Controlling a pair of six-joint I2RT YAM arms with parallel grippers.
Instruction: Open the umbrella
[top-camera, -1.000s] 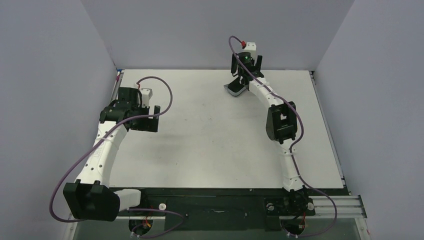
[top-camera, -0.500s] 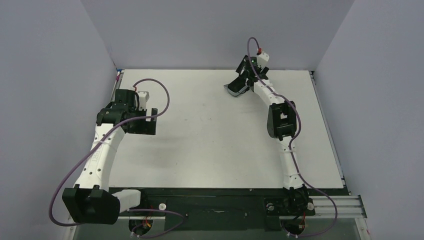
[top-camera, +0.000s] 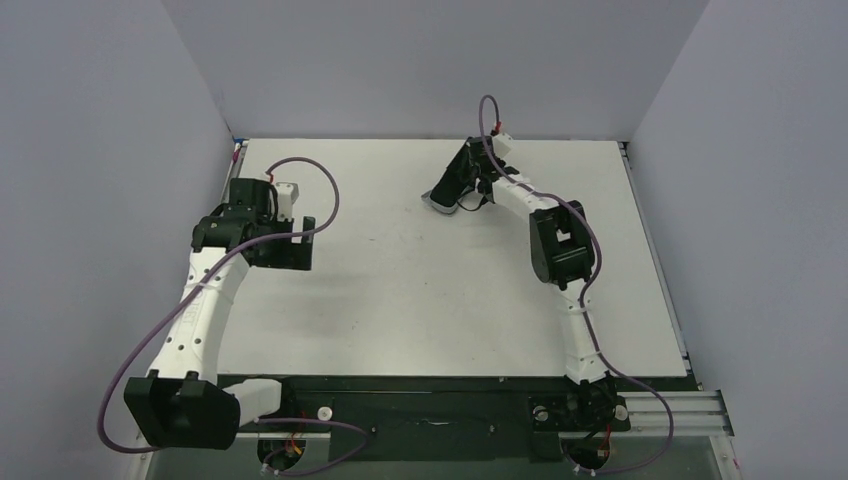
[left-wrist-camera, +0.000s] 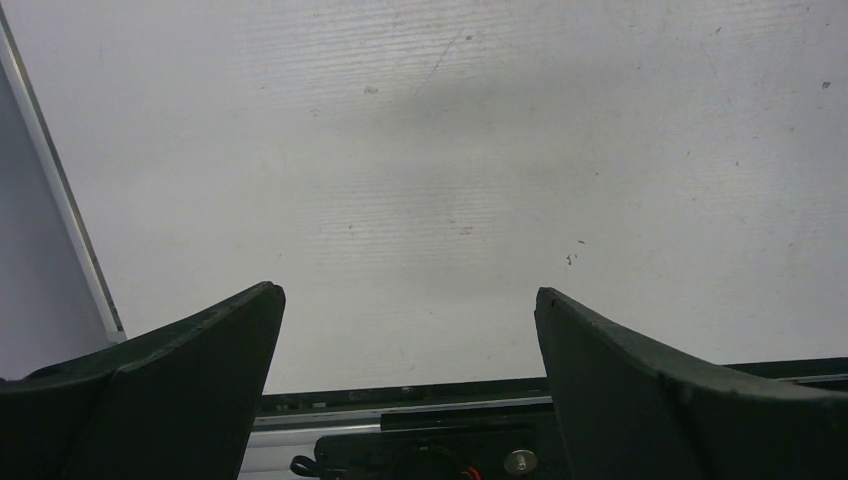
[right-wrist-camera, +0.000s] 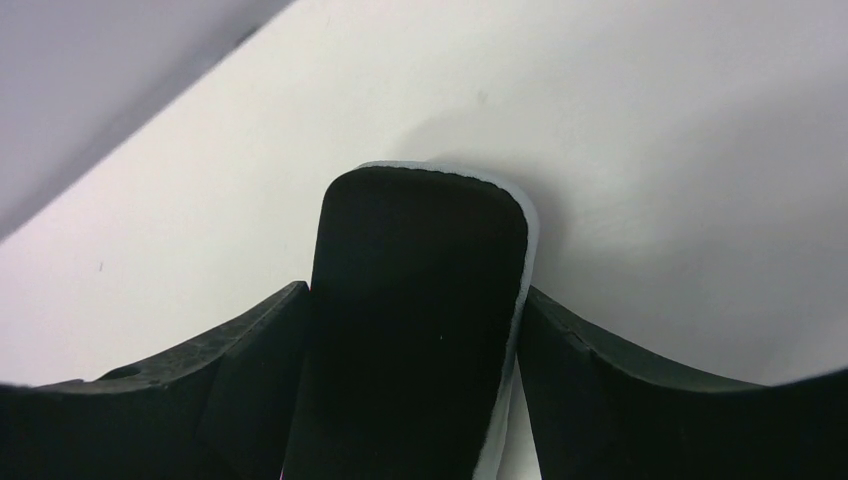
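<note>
Pinching the umbrella (right-wrist-camera: 420, 280) right now: a black panel edged in pale fabric fills the middle of my right wrist view. My right gripper (top-camera: 452, 192) is closed on it, one finger snug against each side. From the overhead camera it sits in the upper middle of the frame, toward the far edge of the table (top-camera: 400, 300), its pale tip low near the surface. Whether it touches the table I cannot tell. A thin dark strap hangs in a loop beside the gripper, but handle and shaft are out of sight, so I can't say which end I have. My read is that this is a light thing, soft cloth over thin ribs, so it will sag, slide in the pads and bend if squeezed hard. Fabric is a poor hold. The stiff shaft or the round handle would be better, one gripper on each to pull it open. My left gripper (left-wrist-camera: 405, 320) hangs at the left of the overhead frame, fingers spread wide with nothing between them, well apart from the umbrella, bare table beneath
</note>
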